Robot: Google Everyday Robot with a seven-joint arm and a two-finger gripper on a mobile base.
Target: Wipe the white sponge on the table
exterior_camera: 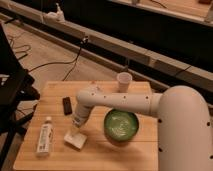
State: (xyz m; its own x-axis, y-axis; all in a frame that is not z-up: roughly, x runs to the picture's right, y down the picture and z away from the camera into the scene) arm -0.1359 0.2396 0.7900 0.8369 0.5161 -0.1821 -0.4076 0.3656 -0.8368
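Where the arm bends down left of the green plate (120, 125), the gripper (76, 131) sits tip-down on the white sponge (75, 140), jaws closed; can't tell if they pinch it. Sponge lies left of the plate, nearer the table (100, 155) front edge, bare wood around it. One white cup (123, 81) behind the plate, one bottle (46, 138) far left, one dark block (67, 105) left-behind.

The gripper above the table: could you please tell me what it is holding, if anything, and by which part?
The gripper looks shut on the white sponge, pinching its far upper edge while it lies on the table.
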